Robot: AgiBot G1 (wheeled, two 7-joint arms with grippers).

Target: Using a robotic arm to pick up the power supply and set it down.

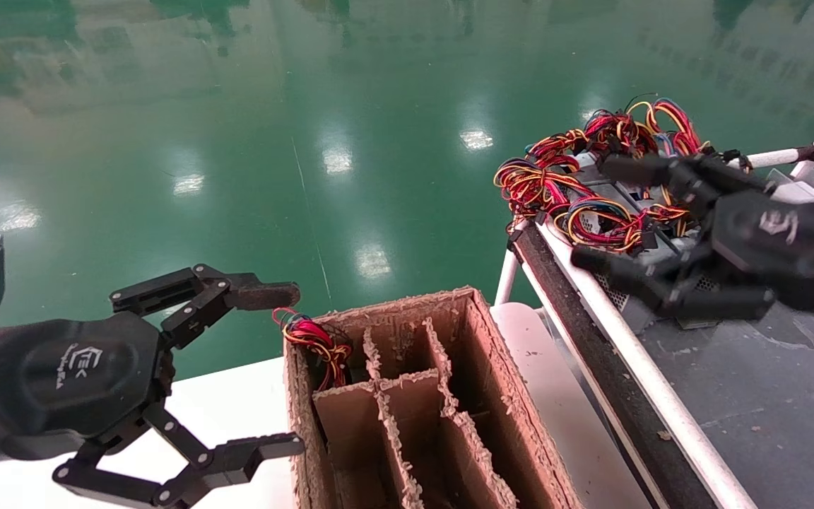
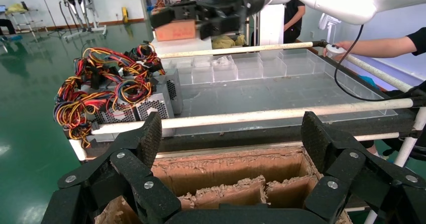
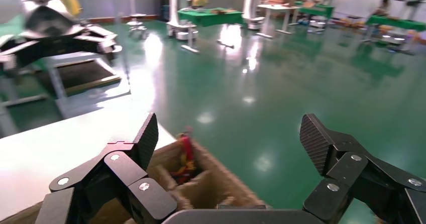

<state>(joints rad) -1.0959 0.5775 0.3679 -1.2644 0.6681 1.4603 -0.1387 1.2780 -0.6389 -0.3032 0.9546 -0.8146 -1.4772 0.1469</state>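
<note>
Grey power supplies (image 1: 622,226) with tangled red, yellow and black wires (image 1: 591,170) lie at the far end of a cart tray; the left wrist view shows their vented grey ends (image 2: 150,106). My right gripper (image 1: 594,212) hovers over them, open, with nothing between its fingers; the left wrist view shows it from afar (image 2: 181,23). Another wire bundle (image 1: 315,343) pokes out of the far-left compartment of a cardboard box (image 1: 492,367) and also shows in the right wrist view (image 3: 183,156). My left gripper (image 1: 290,367) hangs open and empty beside that box.
The box has frayed cardboard dividers (image 1: 442,396) and stands on a white table (image 1: 237,396). The cart has white tube rails (image 1: 633,353) and a dark tray floor (image 1: 767,396). Clear plastic bins (image 2: 236,66) line its far side. A person's arm (image 2: 382,45) reaches in beyond the cart.
</note>
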